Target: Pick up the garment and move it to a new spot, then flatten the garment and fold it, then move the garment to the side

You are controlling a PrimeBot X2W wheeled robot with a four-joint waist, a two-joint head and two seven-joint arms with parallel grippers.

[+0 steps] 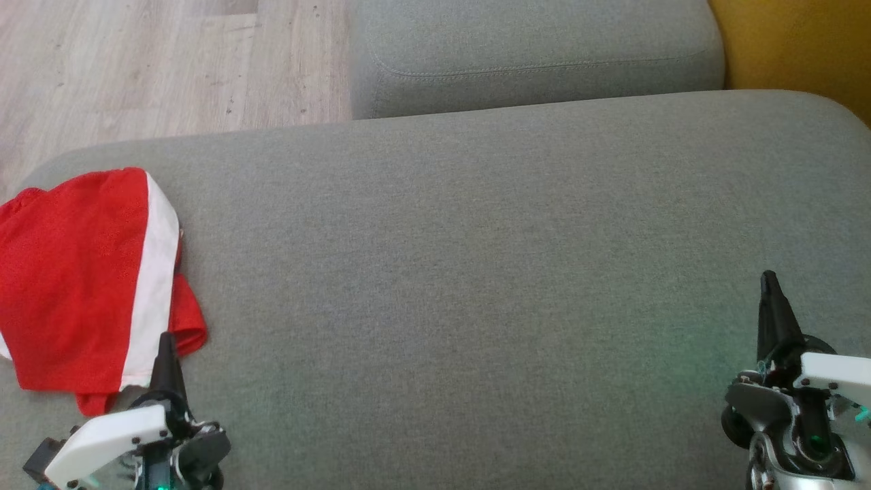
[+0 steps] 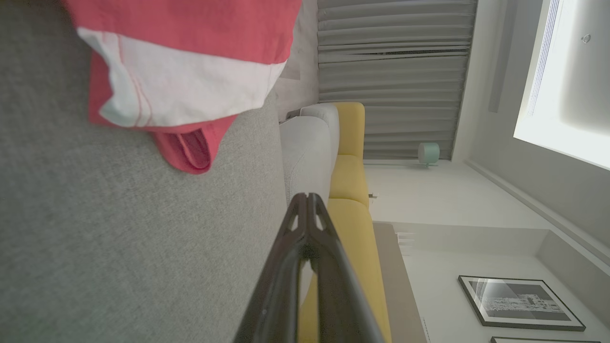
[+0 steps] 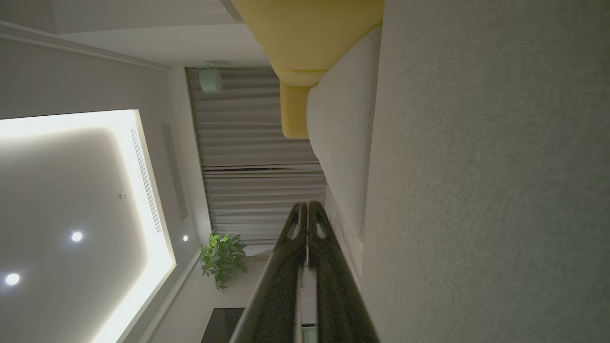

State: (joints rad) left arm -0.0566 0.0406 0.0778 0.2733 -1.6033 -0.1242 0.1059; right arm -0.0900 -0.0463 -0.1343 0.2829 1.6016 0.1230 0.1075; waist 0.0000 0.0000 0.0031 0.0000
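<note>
Head view puts the garment point(image 1: 75, 286) at the left edge of the cushion point(image 1: 476, 272), its white band point(image 1: 153, 286) running away from us, just beside our left gripper point(image 1: 165, 344); the right gripper point(image 1: 769, 282) sits well apart. Both pairs of fingers are together, empty.

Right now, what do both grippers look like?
The left gripper and right gripper match: long black fingers tapering to points, slotted near the tips, on white plastic housings over grey metal and black parts. Green lights glow at both bases.
</note>
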